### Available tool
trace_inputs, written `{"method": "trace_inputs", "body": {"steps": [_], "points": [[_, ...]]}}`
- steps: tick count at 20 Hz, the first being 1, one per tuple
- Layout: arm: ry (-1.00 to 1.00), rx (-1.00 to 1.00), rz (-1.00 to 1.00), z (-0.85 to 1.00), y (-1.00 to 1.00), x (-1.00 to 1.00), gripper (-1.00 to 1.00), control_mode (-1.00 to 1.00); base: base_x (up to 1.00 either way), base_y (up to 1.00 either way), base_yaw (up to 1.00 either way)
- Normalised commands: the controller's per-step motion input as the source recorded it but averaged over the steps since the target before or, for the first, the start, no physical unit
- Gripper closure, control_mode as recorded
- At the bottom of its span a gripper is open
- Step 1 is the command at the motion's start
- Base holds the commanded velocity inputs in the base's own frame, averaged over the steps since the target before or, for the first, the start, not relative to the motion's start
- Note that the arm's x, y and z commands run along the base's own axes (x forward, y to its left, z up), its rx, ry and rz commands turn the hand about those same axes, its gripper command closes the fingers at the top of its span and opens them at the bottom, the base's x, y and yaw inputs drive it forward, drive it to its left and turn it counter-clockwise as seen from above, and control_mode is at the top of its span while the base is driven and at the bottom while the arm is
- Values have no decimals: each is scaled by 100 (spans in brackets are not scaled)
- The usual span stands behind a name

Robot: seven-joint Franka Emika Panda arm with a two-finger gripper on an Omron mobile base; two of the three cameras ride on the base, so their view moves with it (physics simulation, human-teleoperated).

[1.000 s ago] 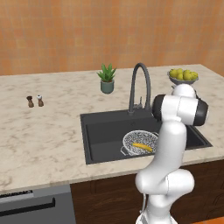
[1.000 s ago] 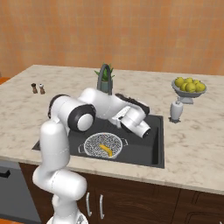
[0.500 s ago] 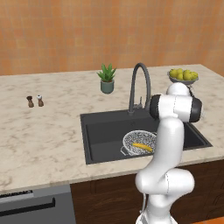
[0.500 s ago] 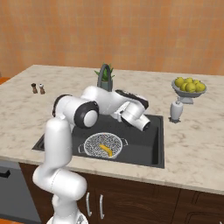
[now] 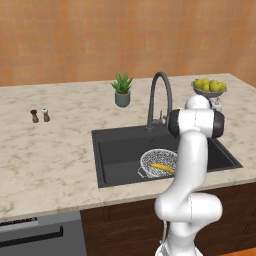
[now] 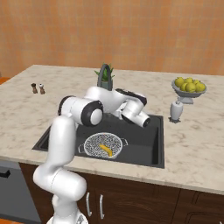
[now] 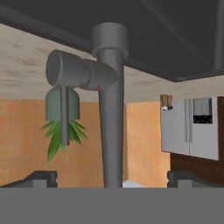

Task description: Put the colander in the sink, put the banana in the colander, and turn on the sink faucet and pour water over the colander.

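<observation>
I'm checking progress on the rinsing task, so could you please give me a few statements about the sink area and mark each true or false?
1. The colander sits inside the sink. True.
2. The banana lies on the counter beside the fruit bowl. False: it lies in the colander.
3. Water pours from the sink faucet. False: no water is visible.
4. The hand view faces the faucet's stem and side lever, with a potted plant behind. True.

No readable text, labels, brands, numbers or signs anywhere: none on counter, sink, faucet, fridge or robot.
</observation>
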Motion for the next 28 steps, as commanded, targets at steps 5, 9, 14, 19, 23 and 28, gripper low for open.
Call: {"method": "trace_inputs", "body": {"steps": [5,9,14,19,23,28], "points": [[5,0,0,-17,0,34,-100,-100,0,0,0],[1,0,0,-6,0,33,-100,-100,0,0,0],[3,-1,0,-18,0,30,-100,-100,0,0,0],[3,-4,0,-23,0,26,-100,-100,0,0,0],[3,-3,0,-17,0,27,-100,-100,0,0,0],[1,0,0,-1,0,30,-100,-100,0,0,0]]}}
